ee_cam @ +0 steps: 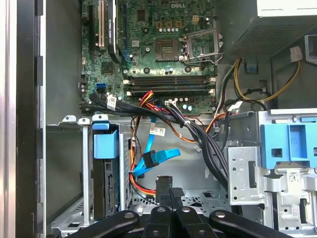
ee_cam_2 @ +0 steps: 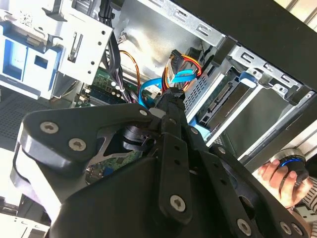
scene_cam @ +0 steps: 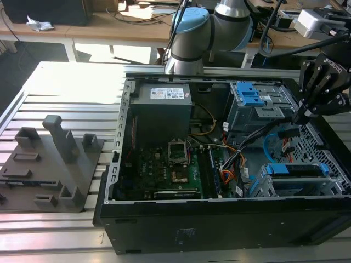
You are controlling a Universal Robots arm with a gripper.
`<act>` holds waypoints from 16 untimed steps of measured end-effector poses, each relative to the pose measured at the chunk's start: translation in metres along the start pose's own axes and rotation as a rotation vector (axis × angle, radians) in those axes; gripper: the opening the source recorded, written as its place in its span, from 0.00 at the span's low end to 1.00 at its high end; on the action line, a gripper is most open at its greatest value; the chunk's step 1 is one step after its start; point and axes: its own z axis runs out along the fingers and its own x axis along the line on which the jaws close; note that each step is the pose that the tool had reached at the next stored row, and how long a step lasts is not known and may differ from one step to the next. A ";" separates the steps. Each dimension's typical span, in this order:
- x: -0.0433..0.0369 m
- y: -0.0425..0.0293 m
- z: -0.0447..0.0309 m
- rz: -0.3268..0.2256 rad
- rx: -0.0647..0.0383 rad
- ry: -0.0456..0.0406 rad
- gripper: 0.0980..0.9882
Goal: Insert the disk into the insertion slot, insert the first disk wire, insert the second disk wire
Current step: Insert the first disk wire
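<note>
The silver hard drive in its blue caddy [scene_cam: 296, 170] sat inside the grey perforated cage [scene_cam: 262, 186]. The end effector [ee_cam: 167, 182], narrow and apparently empty, hovered beside the orange-red-black wire bundle [ee_cam: 140, 187]. Its plug would likely need careful alignment.

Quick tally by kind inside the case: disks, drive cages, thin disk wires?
Disk: 1
Drive cages: 2 (insertion slot, taller cage with blue latches)
Disk wires: 2 (orange-red-black bundle, light-blue cable)
Total: 5
</note>
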 end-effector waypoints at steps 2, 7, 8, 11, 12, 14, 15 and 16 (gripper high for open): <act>0.0000 0.0000 0.0000 0.000 0.000 -0.0001 0.01; 0.0000 0.0000 0.0000 0.000 0.000 0.0000 0.01; 0.0000 0.0000 0.0000 0.000 0.000 0.0000 0.02; 0.0000 0.0000 0.0000 0.000 0.000 0.0000 0.22; 0.0000 0.0000 0.0000 0.000 0.000 0.0000 0.30; 0.0000 0.0000 0.0000 0.000 0.000 0.0001 0.30; 0.0000 0.0000 0.0000 0.000 0.000 0.0001 0.30; 0.0000 0.0000 0.0001 0.000 0.000 0.0000 0.30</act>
